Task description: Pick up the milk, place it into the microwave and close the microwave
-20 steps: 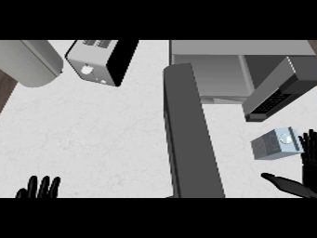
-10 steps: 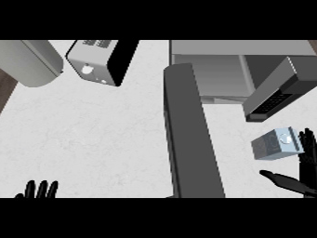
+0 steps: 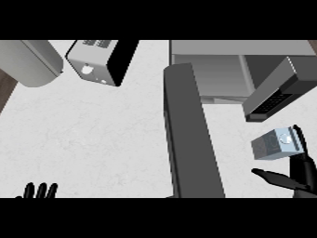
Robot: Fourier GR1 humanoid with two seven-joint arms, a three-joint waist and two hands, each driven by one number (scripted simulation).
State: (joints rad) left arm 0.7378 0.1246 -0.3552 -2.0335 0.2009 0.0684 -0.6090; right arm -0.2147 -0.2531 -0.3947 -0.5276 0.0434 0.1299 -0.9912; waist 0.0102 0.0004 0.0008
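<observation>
The milk point(image 3: 277, 144) is a small grey carton with a light blue top, sitting on the white counter point(image 3: 85, 139) in front of the open microwave point(image 3: 222, 69). The right hand point(image 3: 299, 172) is reaching beside it with fingers drawn together, holding nothing. The left hand point(image 3: 41, 190) is resting open at the bottom edge.

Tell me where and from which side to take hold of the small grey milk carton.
Grip the small grey milk carton across its two flat side walls, coming from its right and near side, where the right hand already waits open, fingers beside it and thumb below. The open microwave door blocks the left.
</observation>
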